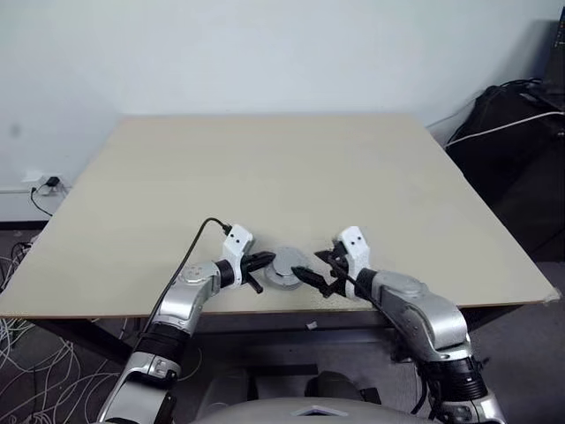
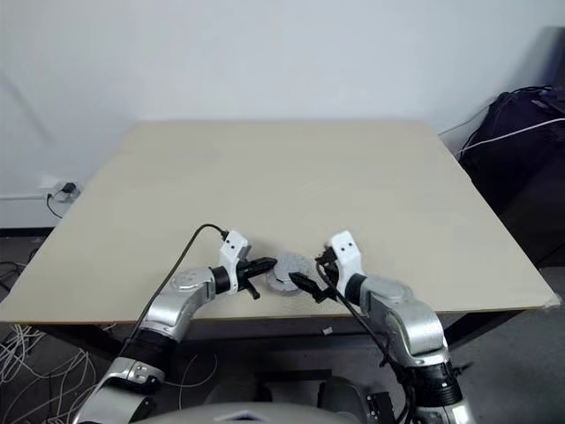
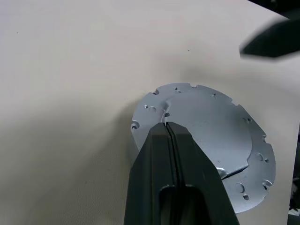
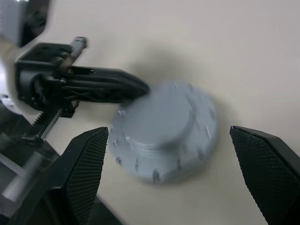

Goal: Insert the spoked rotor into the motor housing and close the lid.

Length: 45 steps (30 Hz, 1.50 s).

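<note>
Left wrist view – left gripper (image 3: pixel 168 129) jaws together on lid (image 3: pixel 206 140); right wrist view – right gripper (image 4: pixel 178 154) jaws apart.

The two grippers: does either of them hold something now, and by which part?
Nothing is held. The left gripper, shut, rests against the lid; the right gripper stands open above and to the right of it.

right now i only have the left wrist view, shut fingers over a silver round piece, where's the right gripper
Observer: The right gripper sits just past the lid, opposite the left gripper.
Operator: open or shut
Observer: Open; in the right wrist view its fingers stand wide on either side of the lid, gripping nothing.
Operator: how close to the table edge is this
Observer: Close: the lid lies near the front edge of the table, right before the robot.
</note>
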Each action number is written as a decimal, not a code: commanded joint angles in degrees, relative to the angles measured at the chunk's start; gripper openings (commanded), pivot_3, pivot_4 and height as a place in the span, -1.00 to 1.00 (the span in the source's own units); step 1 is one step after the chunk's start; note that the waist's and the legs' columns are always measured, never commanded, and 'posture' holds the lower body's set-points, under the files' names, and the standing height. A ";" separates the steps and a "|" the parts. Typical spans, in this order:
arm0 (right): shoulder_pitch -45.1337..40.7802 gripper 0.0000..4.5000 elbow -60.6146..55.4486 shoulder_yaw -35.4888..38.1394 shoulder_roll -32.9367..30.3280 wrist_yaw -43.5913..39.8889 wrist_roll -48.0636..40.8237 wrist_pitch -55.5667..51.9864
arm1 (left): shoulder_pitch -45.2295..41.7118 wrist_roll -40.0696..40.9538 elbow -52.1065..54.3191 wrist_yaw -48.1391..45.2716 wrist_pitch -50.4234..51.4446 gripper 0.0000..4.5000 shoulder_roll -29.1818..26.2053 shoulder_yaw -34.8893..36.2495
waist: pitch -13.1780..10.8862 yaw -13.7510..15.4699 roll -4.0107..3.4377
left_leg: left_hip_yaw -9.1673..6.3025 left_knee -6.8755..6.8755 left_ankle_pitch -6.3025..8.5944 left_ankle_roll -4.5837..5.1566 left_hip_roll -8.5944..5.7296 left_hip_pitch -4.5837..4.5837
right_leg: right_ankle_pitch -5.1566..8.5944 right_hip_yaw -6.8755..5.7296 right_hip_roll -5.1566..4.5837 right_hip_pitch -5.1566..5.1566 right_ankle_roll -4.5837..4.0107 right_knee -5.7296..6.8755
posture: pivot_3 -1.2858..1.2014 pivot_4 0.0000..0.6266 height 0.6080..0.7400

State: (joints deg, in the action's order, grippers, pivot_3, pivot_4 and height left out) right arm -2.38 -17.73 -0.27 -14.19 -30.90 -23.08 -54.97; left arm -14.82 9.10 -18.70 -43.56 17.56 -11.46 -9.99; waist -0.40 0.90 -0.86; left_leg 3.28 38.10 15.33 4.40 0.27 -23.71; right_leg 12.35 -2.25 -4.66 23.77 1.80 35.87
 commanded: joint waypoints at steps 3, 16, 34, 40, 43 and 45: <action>-0.42 0.99 -2.27 9.94 7.04 7.67 -8.32 -9.75 | 0.61 -0.83 -1.99 -0.13 1.57 -1.00 -0.18 -1.34 | 0.04 -0.02 -0.05 | 0.00 0.00 0.00 0.00 0.00 0.02 | 0.00 0.00 0.00 -0.01 0.00 0.04 | 0.03 -1.00 1.00; -7.22 0.99 4.19 24.71 21.16 25.13 -14.17 -20.40 | 0.13 -1.04 -2.23 -0.15 1.19 -1.00 -0.49 -1.37 | 0.09 -0.15 -0.16 | 0.02 0.01 0.00 0.00 -0.05 0.00 | 0.00 0.00 0.00 -0.02 0.01 0.01 | 0.03 -1.00 1.00; -8.85 0.99 13.11 21.39 22.69 25.19 -17.11 -20.05 | 0.39 -0.91 -1.91 -0.07 1.36 -1.00 -0.67 -1.17 | 0.11 -0.35 -0.17 | 0.04 0.04 -0.02 0.04 -0.04 0.08 | -0.01 -0.01 0.16 -0.10 0.04 0.05 | 0.03 -1.00 1.00; -9.88 0.99 18.66 22.42 22.84 25.34 -16.65 -14.64 | 0.54 -0.85 -1.47 -0.07 1.57 -1.00 -0.69 -1.14 | 0.13 -1.00 -0.14 | 0.04 0.10 -0.06 0.10 -0.03 0.18 | -0.04 -0.03 0.27 -0.24 0.10 0.07 | 0.03 -1.00 1.00; -9.83 0.99 20.26 22.02 22.80 25.29 -16.85 -13.32 | 0.56 -0.84 -1.39 -0.09 1.66 -1.00 -0.70 -1.16 | 0.15 -1.31 -0.10 | 0.05 0.13 -0.13 0.23 -0.03 0.23 | -0.07 -0.07 0.29 -0.29 0.15 0.08 | 0.03 -1.00 1.00; -9.62 0.99 21.28 21.25 22.79 25.40 -16.56 -12.29 | 0.51 -0.88 -1.46 -0.04 1.57 -1.00 -0.71 -1.24 | 0.19 -1.51 -0.05 | 0.07 0.14 -0.13 0.22 -0.03 0.25 | -0.08 -0.07 0.29 -0.31 0.17 0.08 | 0.03 -1.00 1.00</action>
State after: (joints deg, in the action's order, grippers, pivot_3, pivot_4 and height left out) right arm -12.17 2.30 21.95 5.48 -6.05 -39.86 -69.02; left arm -14.86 9.11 -19.29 -43.44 17.56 -12.40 -9.63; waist -0.21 -0.61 -0.92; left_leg 3.35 38.24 15.20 4.61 0.24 -23.46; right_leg 12.26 -2.32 -4.37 23.46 1.98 35.96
